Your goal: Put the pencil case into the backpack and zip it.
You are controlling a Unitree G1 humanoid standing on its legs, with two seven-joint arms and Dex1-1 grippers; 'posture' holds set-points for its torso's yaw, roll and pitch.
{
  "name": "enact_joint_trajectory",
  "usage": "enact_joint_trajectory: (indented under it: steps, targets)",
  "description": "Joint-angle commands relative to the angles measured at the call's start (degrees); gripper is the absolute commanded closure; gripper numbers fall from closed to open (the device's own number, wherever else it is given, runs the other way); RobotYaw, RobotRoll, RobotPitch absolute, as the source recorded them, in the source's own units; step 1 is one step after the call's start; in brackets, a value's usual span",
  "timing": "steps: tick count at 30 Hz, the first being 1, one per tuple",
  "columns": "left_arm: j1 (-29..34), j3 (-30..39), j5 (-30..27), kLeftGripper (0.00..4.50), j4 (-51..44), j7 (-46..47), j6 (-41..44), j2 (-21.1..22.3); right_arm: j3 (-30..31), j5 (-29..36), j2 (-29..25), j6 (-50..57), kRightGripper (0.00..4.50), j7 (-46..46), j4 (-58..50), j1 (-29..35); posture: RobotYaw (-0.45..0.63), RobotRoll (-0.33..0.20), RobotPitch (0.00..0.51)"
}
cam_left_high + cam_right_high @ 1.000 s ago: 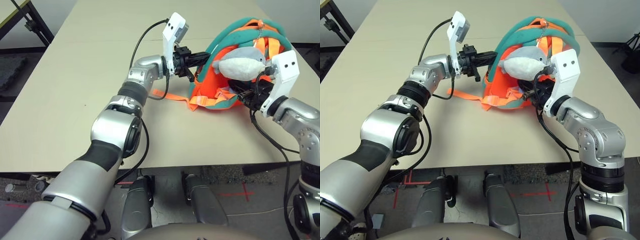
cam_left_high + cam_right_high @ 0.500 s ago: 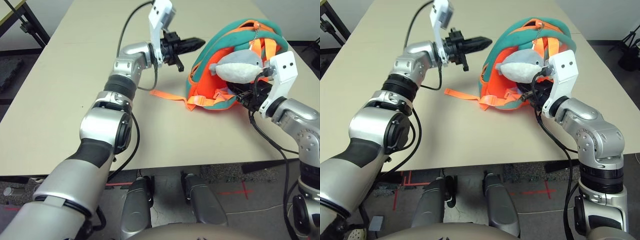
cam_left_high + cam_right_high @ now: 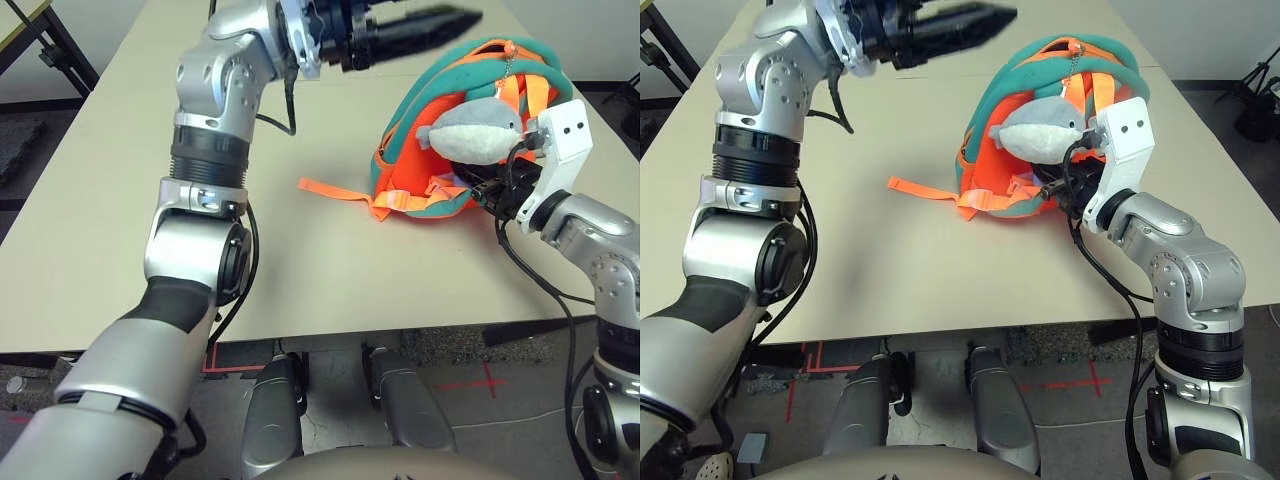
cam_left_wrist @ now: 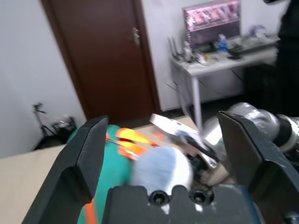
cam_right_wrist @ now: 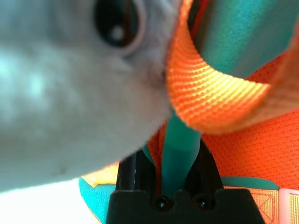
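Stood on worktop (image 3: 120, 200), far right: one backpack (image 3: 405, 165), orange with teal trim, slumped on its side, loose strap (image 3: 335, 188) trailing left. Pencil case likely inside already, judging by the bulge. Zipping step probably in hand. Two tools counted: left tool (image 3: 995, 15) raised above the backpack's far-left edge, fingers wide apart, holding nothing; right tool (image 5: 180, 149) clamped on the backpack's teal trim at its near right. Next called for: lowering left tool onto the zip pull, pinching it, drawing along against the right's hold. One plush fish (image 3: 475, 128) dangling.
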Motion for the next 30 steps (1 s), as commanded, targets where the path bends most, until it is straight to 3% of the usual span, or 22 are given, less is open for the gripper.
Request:
enact_joint_trajectory:
  steps: [1,10,20,30]
  targets:
    - [1.35,-3.79,1.09,0.00,-2.74,-1.44,-0.38,0.66,1.30,-0.65,0.18,0.93,4.14,0.15,1.39,0.72,-0.22,0.000,0.151]
    - [0.88,-10.71,10.66,0.00,6.94,2.65,-11.88,-2.43,1.31,-1.06,0.90,0.95,4.14,-0.04,1.37,0.41,-0.23,0.000,0.149]
    - [-0.66,-12.73,17.97,0.00,18.05,5.92,-21.13,-5.43,0.91,-1.12,1.22,0.71,4.14,-0.30,0.94,1.26,-0.25,0.000,0.149]
    - [-1.79,-11.17,20.26,0.00,23.28,8.84,-24.49,-6.84,0.95,-1.14,1.21,0.20,4.14,-0.32,1.11,1.40,-0.24,0.000,0.149]
